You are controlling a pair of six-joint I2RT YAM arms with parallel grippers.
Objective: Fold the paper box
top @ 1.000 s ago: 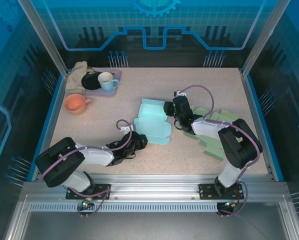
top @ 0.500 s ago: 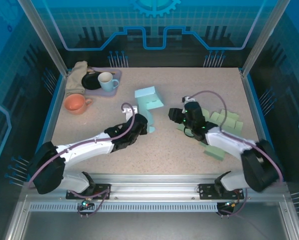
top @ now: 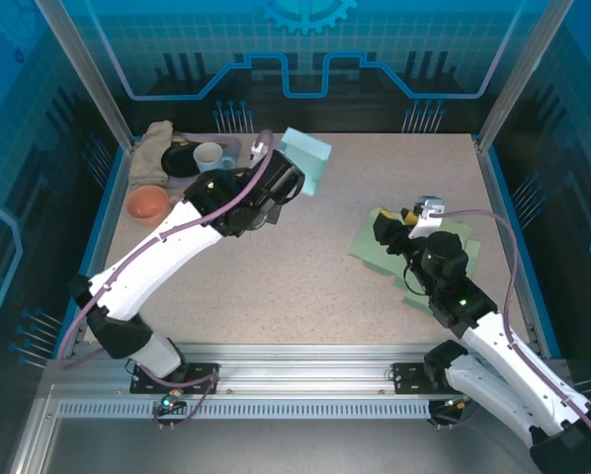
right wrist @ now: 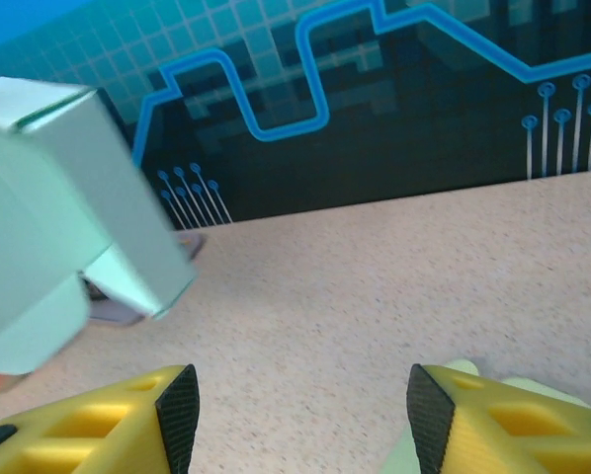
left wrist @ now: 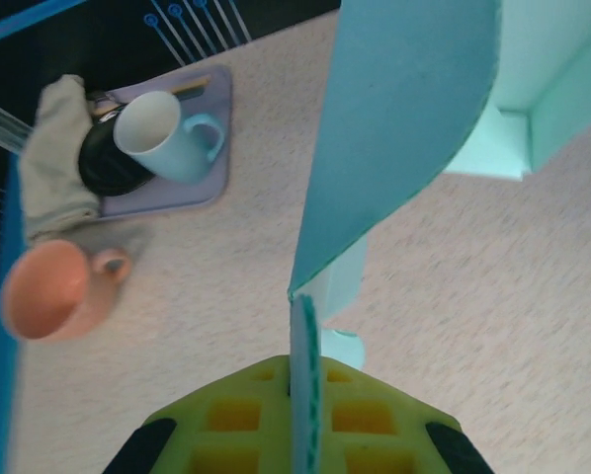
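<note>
left gripper (left wrist: 303, 439): left fingers (left wrist: 226, 434) pressed together on a thin panel edge of the paper box (left wrist: 404, 128), pinched edge-on at bottom centre of the left wrist view. The rest of the teal box fans out to the upper right of that view, partly folded, one flap hanging below. In the top view it's held up off the table (top: 305, 296) at upper centre, just right of the lilac tray (left wrist: 214, 109). On the tray are a blue mug (left wrist: 162, 138) and a black dish (left wrist: 103, 168), with a beige cloth (left wrist: 48, 168) at its left edge. An orange cup (left wrist: 48, 291) sits on the table just below. right gripper (right wrist: 300, 415): right fingers (right wrist: 98, 415) spread, nothing between them, at the bottom corners of the right wrist view. In the top view it's at right centre over the pale green flat sheets (top: 370, 252), well apart from the box.
</note>
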